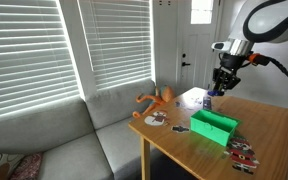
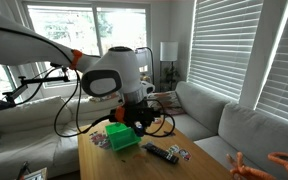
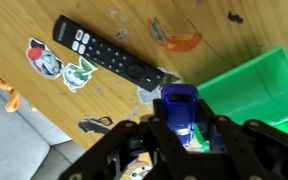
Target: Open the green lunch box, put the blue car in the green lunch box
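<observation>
Holding small blue toy car [image 3: 179, 105] in clamped gripper [image 3: 180, 128] over wooden desk [image 3: 14, 20].
Target bright green rectangular plastic lunch box [image 3: 256, 95] lay just right of gripper in wrist view, beside the car.

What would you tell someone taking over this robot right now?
End effector: shut on the blue car, lifted above the table.
Green lunch box: on the table, lid open, just beside the car in the wrist view.
Done: box opened, car picked up.
Left: carry the car over the box, lower it in, let go.
A remote control lies nearby.
</observation>
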{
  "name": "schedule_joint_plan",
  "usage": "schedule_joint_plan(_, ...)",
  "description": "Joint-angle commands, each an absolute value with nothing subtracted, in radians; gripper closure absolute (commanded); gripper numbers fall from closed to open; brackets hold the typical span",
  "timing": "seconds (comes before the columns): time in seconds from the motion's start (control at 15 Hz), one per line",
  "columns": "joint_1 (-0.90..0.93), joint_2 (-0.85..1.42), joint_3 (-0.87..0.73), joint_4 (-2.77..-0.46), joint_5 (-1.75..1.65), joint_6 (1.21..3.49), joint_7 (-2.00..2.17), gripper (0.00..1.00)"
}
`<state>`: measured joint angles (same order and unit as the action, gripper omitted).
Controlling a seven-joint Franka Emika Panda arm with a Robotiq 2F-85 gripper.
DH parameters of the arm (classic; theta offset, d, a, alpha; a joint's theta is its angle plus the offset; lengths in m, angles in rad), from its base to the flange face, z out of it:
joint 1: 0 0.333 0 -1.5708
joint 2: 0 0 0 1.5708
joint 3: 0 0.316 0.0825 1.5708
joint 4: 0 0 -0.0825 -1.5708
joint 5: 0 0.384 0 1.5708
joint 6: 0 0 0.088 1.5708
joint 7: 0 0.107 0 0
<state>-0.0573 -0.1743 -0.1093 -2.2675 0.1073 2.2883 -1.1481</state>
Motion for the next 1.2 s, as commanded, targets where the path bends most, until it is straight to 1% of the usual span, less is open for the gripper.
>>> schedule_joint_plan(0.0, -0.005, -0.254, -0.062, -2.354, 0.120, 2.299, -1.023, 0.89)
schedule_joint_plan(0.47, 0.055, -0.321, 0.022, -2.416, 0.050, 2.301, -0.694, 0.89)
schedule_joint_plan(1.13, 0.095, -0.303, 0.031, -2.449, 0.071, 2.314, -0.402, 0.89)
